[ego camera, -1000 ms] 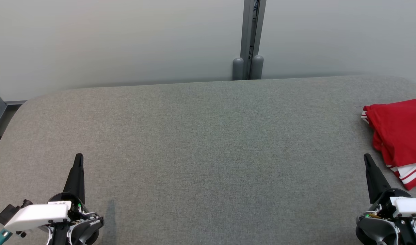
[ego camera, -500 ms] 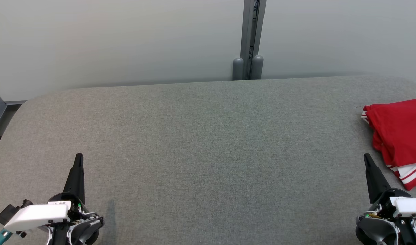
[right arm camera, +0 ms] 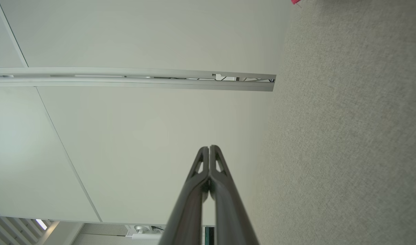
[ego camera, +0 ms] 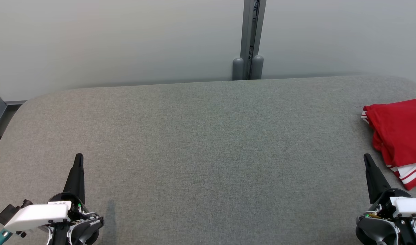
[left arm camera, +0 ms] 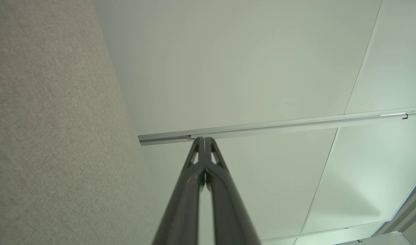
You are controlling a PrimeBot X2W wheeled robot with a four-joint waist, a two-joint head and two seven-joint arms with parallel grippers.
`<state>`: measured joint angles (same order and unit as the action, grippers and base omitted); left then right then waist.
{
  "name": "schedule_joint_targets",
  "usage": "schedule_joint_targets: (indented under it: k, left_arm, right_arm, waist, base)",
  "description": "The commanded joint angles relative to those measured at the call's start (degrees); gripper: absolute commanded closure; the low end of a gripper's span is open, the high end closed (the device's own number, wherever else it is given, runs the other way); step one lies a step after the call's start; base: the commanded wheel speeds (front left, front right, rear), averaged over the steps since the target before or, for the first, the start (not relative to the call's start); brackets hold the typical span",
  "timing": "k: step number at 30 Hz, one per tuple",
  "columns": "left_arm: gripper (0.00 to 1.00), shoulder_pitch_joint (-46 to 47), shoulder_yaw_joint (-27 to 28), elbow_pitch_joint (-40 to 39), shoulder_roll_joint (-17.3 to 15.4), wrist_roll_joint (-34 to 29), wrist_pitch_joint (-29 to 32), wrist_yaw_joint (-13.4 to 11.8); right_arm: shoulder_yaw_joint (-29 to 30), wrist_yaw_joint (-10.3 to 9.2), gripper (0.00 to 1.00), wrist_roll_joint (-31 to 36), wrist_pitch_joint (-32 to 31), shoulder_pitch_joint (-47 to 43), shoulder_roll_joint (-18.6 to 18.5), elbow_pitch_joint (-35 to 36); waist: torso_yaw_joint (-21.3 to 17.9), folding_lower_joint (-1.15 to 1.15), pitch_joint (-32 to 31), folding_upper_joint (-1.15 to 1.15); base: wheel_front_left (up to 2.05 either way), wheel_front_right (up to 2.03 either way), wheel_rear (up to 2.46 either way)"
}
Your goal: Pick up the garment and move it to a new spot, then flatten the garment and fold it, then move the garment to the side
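Red garment (ego camera: 400,136) lying folded at the desk's (ego camera: 208,153) right edge, left gripper (ego camera: 79,157) hanging clenched and empty at lower left, right gripper (ego camera: 367,158) hanging clenched and empty near the garment, not touching it, both pointing towards the wall (ego camera: 126,41).

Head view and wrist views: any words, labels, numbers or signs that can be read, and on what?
None can be read.
White label behind the left gripper: dark characters, too small to read.
Red garment: white stripes, no lettering visible.
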<state>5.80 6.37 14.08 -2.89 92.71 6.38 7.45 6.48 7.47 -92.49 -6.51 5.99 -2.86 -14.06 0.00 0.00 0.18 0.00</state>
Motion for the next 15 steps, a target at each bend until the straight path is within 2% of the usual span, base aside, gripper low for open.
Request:
schedule_joint_targets:
  k: [1,15]
  left_arm:
    - [1.0,0.83,0.24,0.05,-0.11,-0.28,0.17,0.32]
    - [1.0,0.84,0.3,0.05,-0.07,-0.35,0.18,0.32]
  right_arm:
    - [0.12,0.04,1.0,0.15,-0.1,0.5,-0.12,-0.13]
    - [0.14,0.04,1.0,0.17,-0.12,0.5,-0.11,-0.13]
  waist:
    - [0.0,0.0,0.0,0.0]
    - [0.0,0.0,0.0,0.0]
  base:
    - [0.0,0.0,0.0]
    - [0.0,0.0,0.0]
